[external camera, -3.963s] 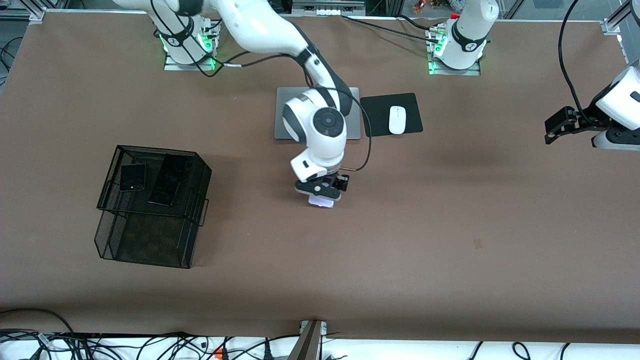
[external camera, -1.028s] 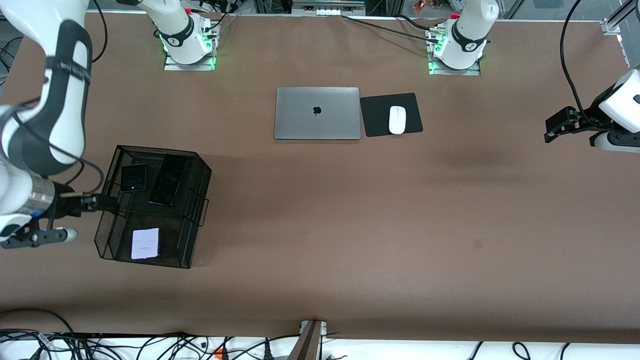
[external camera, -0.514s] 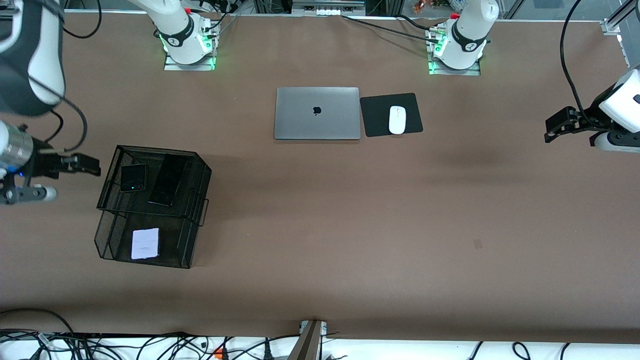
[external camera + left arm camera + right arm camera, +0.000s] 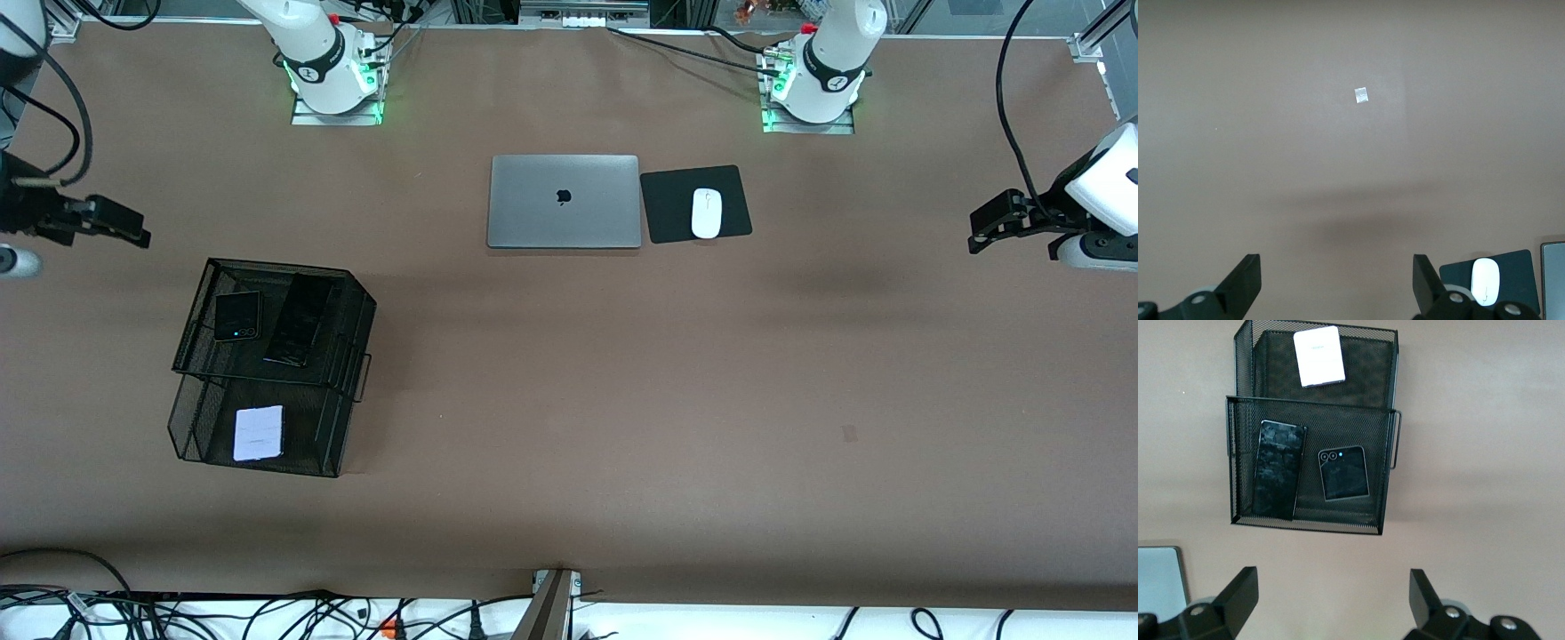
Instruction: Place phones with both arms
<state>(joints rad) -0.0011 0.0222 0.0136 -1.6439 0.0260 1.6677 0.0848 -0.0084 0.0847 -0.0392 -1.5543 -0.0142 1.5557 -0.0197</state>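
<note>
Right claw has pulled back to 9 o'clock, wide, empty. Left claw waits at 3, wide. Lavender phone, small black phone, slim phone all in mesh rack; task looks done.

Open brown counter spans the middle, free for passage. Obstacles: a mesh rack toward the right arm's end; laptop and mouse on its pad near the bases' edge.
</note>
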